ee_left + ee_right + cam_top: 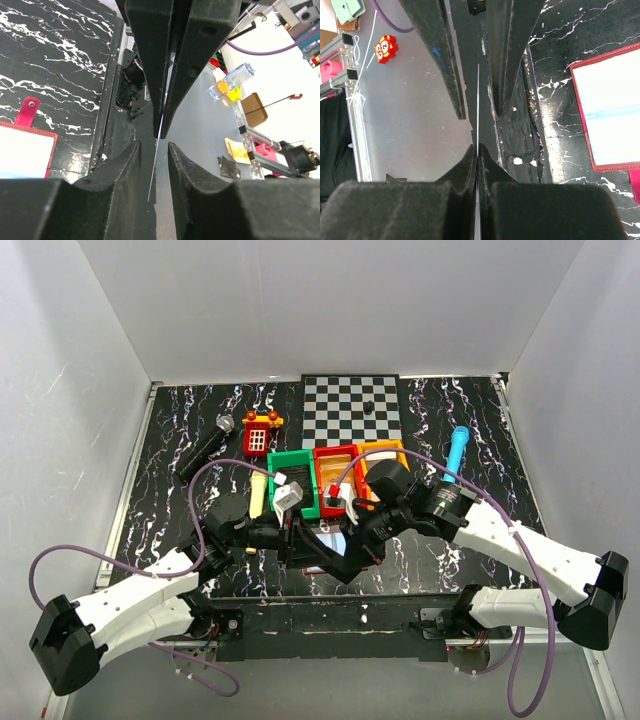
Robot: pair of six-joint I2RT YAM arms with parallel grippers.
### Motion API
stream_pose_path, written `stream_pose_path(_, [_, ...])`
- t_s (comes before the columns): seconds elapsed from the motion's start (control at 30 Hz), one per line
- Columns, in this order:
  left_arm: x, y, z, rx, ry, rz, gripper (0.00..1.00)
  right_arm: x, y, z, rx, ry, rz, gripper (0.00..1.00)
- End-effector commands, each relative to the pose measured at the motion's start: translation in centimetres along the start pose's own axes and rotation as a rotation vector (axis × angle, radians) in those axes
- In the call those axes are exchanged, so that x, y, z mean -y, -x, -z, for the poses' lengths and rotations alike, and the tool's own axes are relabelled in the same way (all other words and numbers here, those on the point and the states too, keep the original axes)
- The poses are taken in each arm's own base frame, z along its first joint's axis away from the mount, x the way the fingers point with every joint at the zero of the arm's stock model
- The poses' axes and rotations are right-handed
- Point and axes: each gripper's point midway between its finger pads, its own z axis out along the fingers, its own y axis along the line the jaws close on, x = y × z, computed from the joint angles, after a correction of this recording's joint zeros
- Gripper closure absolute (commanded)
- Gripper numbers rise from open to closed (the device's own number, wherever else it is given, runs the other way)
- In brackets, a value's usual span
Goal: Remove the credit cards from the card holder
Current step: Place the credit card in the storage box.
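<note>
Grip on the credit card (478, 100) is kept by the right claw (477, 150), whose fingers (515, 205) are pressed together on it at the bottom centre of the right wrist view. Only the card's thin edge is shown, as a pale line running up the middle of that frame. The left claw (154, 147) is seen at the bottom centre of the left wrist view with its tips apart, one on each side of that edge, and no contact can be made out there. The card holder (612, 110) is laid open on the black marbled table (55, 55), at the right of the right wrist view and the lower left of the left wrist view, its red tab (29, 109) pointed up the frame. Whether more cards sit in its pale sleeves cannot be told.

The card is judged to be light, stiff yet springy, and smooth enough to slip if pinched lightly. It is best taken by its flat faces, well in from the edge and squarely; a hold near a corner is likely to let it pivot. The free part beyond the right claw is judged the place for a second hold. Little force is needed, though bending is to be avoided.
</note>
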Motion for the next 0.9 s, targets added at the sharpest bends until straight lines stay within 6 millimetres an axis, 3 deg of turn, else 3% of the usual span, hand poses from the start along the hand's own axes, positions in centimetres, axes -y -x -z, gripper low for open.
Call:
stream_pose_path(0.0, [0.5,-0.5,-0.1,-0.016,-0.050,-0.008,0.79,-1.3,1.8,0.5,0.051,0.042,0.064,0.99])
stream_pose_path(0.1, [0.3,-0.9,-0.2,-0.029,-0.055,0.003,0.98,-1.3,1.7,0.4,0.057,0.047,0.065,0.91])
stream_pose_path(0.13, [0.1,-1.0,-0.2,-0.030,-0.050,0.007,1.00,-1.4,1.8,0.5,0.065,0.046,0.067,0.83])
stream_pose_path(0.17, [0.0,-0.9,-0.2,-0.027,-0.042,0.007,1.00,-1.3,1.8,0.5,0.069,0.041,0.065,0.54])
stream_pose_path(0.23, [-0.3,-0.7,-0.1,-0.012,-0.011,0.000,1.00,-1.1,2.0,1.0,0.100,0.004,0.072,0.36])
stream_pose_path(0.3, [-0.8,0.0,0.3,0.032,0.045,-0.010,1.00,-0.3,2.8,1.9,0.179,-0.053,0.075,0.25])
stream_pose_path(0.43, [-1.5,2.8,1.5,0.202,0.160,0.015,1.00,1.6,4.8,4.6,0.470,-0.128,-0.020,0.15])
stream_pose_path(0.5, [-0.9,4.3,2.1,0.293,0.150,0.013,1.00,1.9,4.7,5.0,0.586,-0.104,-0.066,0.14])
stream_pose_path(0.87, [-0.8,5.9,2.5,0.448,0.115,0.156,1.00,1.4,6.8,7.1,0.958,-0.006,-0.147,0.13])
